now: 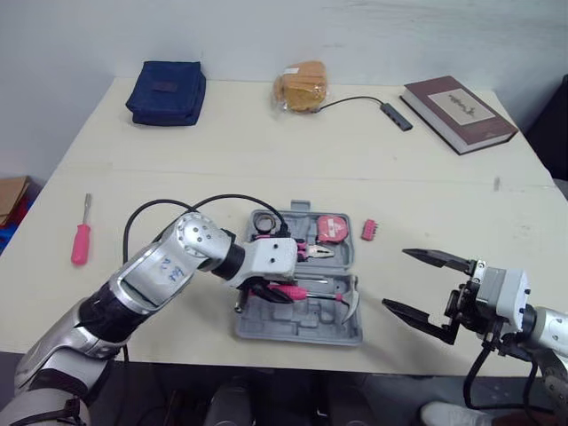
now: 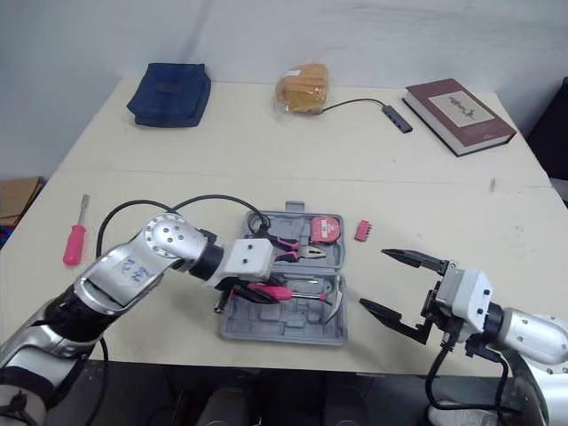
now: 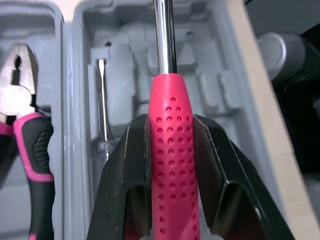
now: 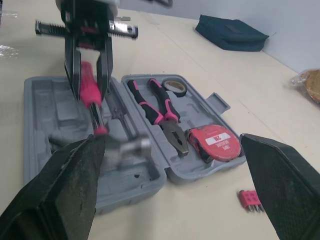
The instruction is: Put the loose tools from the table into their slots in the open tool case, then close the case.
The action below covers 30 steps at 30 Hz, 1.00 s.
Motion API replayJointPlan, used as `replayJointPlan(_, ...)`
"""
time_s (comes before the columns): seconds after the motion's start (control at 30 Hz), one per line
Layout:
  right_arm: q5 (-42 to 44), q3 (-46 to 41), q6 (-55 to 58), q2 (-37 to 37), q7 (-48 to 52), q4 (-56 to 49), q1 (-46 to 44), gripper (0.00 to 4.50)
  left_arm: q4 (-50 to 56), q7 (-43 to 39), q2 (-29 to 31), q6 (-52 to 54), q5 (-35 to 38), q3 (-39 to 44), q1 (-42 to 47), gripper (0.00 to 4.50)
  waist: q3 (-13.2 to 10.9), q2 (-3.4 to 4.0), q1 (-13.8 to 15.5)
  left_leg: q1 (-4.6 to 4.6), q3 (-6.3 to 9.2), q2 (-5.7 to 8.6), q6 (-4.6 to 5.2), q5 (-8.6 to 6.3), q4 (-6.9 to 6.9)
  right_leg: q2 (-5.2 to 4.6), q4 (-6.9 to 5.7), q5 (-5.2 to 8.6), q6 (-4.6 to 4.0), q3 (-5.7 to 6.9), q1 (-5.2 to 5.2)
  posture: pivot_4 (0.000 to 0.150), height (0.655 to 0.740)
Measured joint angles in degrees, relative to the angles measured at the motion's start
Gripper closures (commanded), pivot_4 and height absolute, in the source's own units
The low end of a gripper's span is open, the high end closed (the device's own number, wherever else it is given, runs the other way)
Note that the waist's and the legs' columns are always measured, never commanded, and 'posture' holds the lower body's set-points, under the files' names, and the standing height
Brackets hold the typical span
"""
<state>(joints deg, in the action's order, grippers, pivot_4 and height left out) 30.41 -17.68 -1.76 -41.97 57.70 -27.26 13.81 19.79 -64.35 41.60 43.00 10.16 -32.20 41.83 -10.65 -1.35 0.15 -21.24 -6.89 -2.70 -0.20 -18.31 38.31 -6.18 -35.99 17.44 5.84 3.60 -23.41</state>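
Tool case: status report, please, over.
Left gripper shut on hammer, over open case. Right gripper open, empty, beside case. Screwdriver and bit set loose on table.

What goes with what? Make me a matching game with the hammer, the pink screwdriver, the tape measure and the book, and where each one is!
1. hammer
2. pink screwdriver
3. tape measure
4. book

A. far right corner of the table
B. held in the left gripper
C. lying loose on the table's left side
D. sitting in the tool case

Pairs: 1-B, 2-C, 3-D, 4-A
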Motion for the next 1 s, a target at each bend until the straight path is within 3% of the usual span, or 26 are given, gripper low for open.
replayJointPlan(0.4,-0.23,-0.02,3.16,-0.01,-3.98,-2.79,0.5,0.0,-0.63,2.22,-1.86,4.06,-3.62,-1.59,-0.49,3.96,0.0,0.0,-0.14,0.0,0.03,-0.01,0.02,0.01,0.1,-0.01,-0.06,0.0,0.0,0.0,0.02,0.15,0.74)
replayJointPlan(0.47,-0.24,-0.02,3.33,-0.03,-4.27,-3.3,0.18,0.0,-0.14,2.67,-1.95,4.54,-3.81,-1.59,-0.67,2.95,0.0,0.0,-0.07,-0.01,0.03,-0.01,0.02,0.0,0.11,-0.02,-0.06,0.0,0.0,0.0,0.02,0.15,0.74)
replayJointPlan(0.6,-0.23,-0.02,3.39,-0.08,-4.31,-3.77,0.09,0.0,0.77,3.18,-1.79,3.71,-3.92,-0.64,-0.83,1.36,0.0,0.0,-0.04,0.01,0.04,0.0,0.02,0.0,0.12,-0.02,-0.06,0.0,0.0,0.01,0.04,0.15,0.74)
replayJointPlan(0.83,-0.04,-0.05,4.21,-0.16,-4.05,-3.46,-2.07,0.0,1.02,0.27,-7.27,-8.05,3.89,8.23,-4.34,1.36,0.0,0.0,-0.02,-0.02,0.05,-0.03,0.04,0.0,0.21,-0.07,-0.09,0.0,0.0,0.03,0.04,0.15,0.74)
replayJointPlan(0.93,-0.11,-0.07,4.23,-0.25,-3.48,-2.39,-2.41,0.0,1.62,-0.23,-7.93,-11.22,6.3,11.24,-6.25,2.23,0.01,0.01,-0.08,0.0,0.04,-0.01,0.04,-0.01,0.25,-0.07,-0.1,-0.01,0.01,0.04,0.07,0.15,0.74)
replayJointPlan(1.0,-0.29,-0.1,4.2,-0.33,-3.23,-1.4,-2.49,0.0,0.7,-0.14,-7.97,-13.55,6.39,11.67,-7.82,3.13,0.01,0.01,-0.06,0.0,0.05,0.0,0.07,-0.03,0.3,-0.07,-0.12,-0.01,0.02,0.05,0.08,0.15,0.74)
